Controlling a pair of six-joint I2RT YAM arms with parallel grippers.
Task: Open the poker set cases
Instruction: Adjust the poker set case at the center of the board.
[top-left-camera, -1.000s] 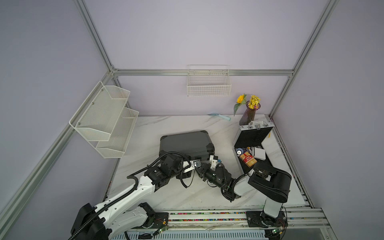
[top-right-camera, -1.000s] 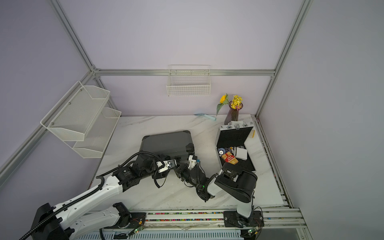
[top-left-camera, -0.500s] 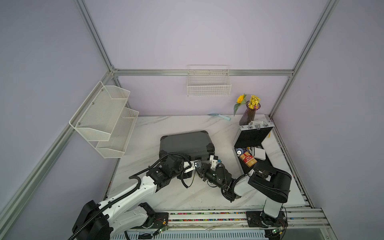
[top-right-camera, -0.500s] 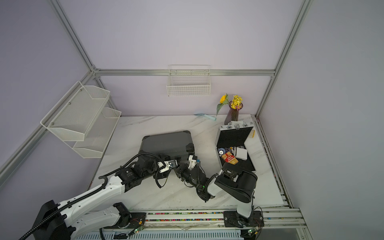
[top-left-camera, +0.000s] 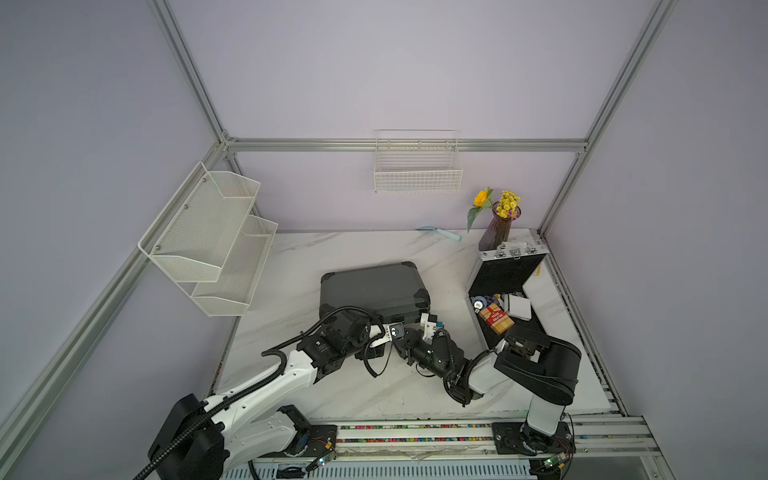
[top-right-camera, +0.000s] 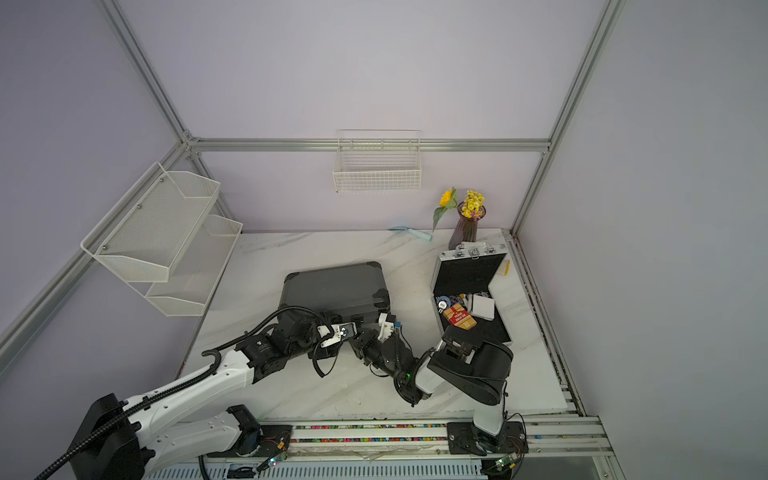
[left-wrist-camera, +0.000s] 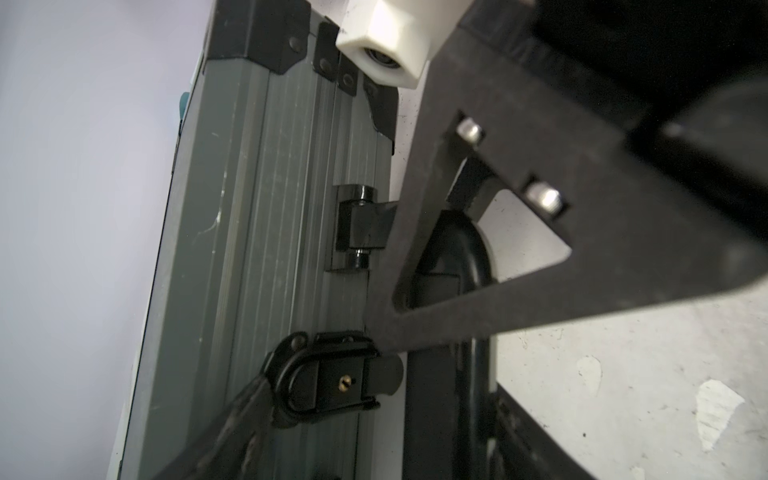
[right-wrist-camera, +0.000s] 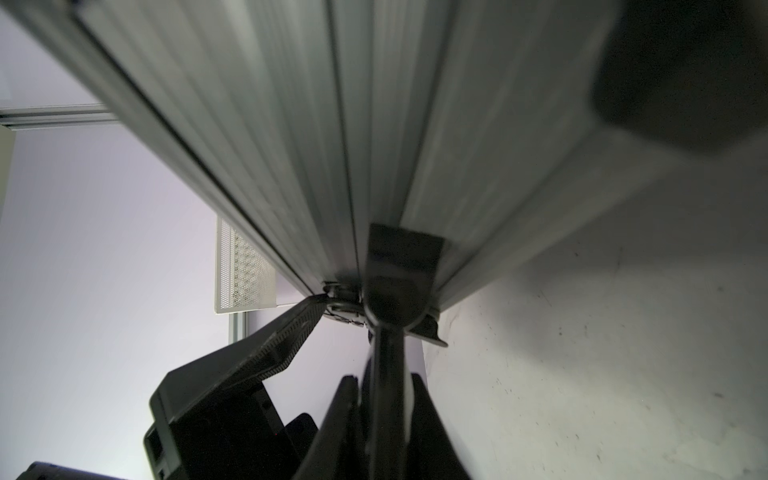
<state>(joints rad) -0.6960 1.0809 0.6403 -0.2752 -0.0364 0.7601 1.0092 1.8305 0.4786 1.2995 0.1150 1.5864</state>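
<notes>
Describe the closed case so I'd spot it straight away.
On the marble table, look at the middle. The dark grey case lies flat there, lid down, with black corner caps; the smaller silver case beside the vase gapes open.

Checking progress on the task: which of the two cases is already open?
The smaller silver case beside the vase: its lid stands up, contents showing. The larger dark grey case lies shut.
</notes>
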